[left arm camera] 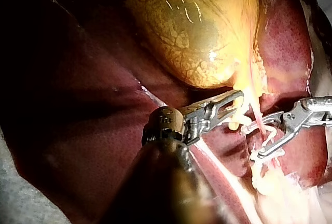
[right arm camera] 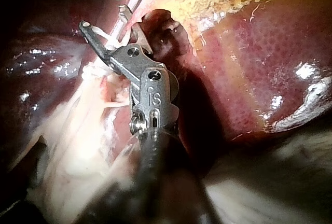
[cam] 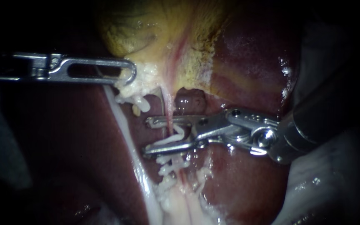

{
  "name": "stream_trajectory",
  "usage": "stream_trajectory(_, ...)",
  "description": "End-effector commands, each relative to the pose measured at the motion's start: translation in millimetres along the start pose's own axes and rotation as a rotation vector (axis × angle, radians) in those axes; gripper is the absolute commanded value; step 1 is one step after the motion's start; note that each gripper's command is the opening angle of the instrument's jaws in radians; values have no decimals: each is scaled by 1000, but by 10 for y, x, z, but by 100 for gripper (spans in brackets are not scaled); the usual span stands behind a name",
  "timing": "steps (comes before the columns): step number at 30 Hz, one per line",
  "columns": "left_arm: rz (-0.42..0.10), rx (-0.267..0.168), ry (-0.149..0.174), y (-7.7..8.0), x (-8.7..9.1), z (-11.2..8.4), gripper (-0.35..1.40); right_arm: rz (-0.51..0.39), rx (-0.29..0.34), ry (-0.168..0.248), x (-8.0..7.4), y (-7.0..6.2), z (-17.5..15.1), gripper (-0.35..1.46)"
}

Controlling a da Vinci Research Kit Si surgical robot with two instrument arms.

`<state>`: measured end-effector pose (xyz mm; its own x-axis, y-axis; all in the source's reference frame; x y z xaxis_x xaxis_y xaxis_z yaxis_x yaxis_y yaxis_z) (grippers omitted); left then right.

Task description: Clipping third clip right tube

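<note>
Jaws of right instrument [cam: 146,136] apart astride tube [cam: 169,121]; left instrument [cam: 132,73] tip part-buried.

tube [cam: 168,109]: before or behind the right instrument's [cam: 146,136] upper jaw, unclear.
clip [cam: 176,134]: between those open jaws; closure too small to tell.
left instrument [cam: 131,73]: shaft cut off.

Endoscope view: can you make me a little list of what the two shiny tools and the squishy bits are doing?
Left instrument: jaws shut on whitish tissue below the gallbladder
Right instrument: jaws open, one on each side of the thin pink tube
Liver: dark red, around and behind the tube
</note>
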<state>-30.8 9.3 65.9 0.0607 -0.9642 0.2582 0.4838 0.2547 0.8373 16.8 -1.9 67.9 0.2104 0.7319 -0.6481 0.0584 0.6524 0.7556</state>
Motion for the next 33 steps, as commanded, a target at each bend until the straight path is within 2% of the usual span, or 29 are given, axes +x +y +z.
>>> stream_trajectory(1, 0, 0, 0, 0, 0, 0, -35, 0, -2, 1, 1, 0, 0, 43)
stream_trajectory(12, 0, 0, 0, 0, 0, 0, -35, 28, -8, 20, 9, 3, -4, 38)
stream_trajectory(14, 0, 0, 0, 0, 0, 0, -35, 81, -12, 23, 8, 3, -7, 12)
stream_trajectory(16, 0, 0, 0, 0, 0, 0, -35, 204, -13, 28, 5, 2, -12, -29)
stream_trajectory(17, 0, 0, 0, 0, 0, 0, -35, 227, -13, 29, 4, 2, -12, -35)
stream_trajectory(22, 0, 0, 0, 0, 0, 0, -35, 221, -13, 27, -3, 3, -9, -35)
stream_trajectory(33, 0, 0, 0, 0, 0, 0, -35, 227, -14, 27, -4, 5, -10, -35)
